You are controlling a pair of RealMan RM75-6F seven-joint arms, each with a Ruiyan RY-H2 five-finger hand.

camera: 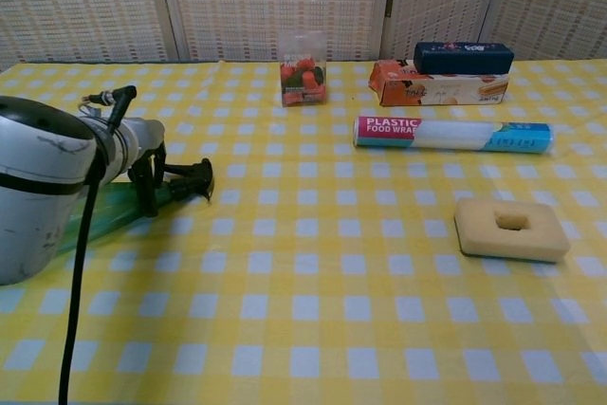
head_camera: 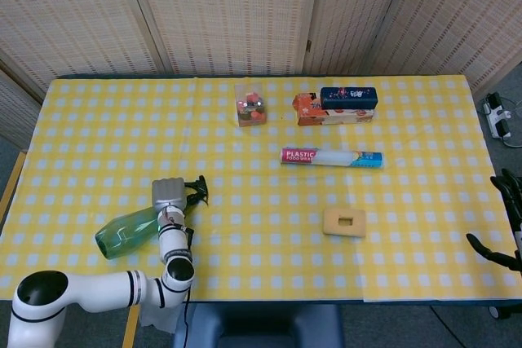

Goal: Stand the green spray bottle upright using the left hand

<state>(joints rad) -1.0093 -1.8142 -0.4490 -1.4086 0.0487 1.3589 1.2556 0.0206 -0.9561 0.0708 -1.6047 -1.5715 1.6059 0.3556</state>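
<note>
Hidden: left hand (head_camera: 168, 196) covers the neck of the green spray bottle (head_camera: 126, 233); in the chest view the arm blocks most of the bottle body. The fingers close round the neck.
Right hand (head_camera: 507, 226): cut off at the frame edge, off the worktop (head_camera: 98, 136), fingers spread, holding nothing.
Bottle: lying on its side near the front left edge.
Axis: base toward front left, black nozzle (camera: 190, 180) toward the worktop's middle.
Farther: sponge (head_camera: 344, 222), plastic wrap box (head_camera: 331, 156).
</note>
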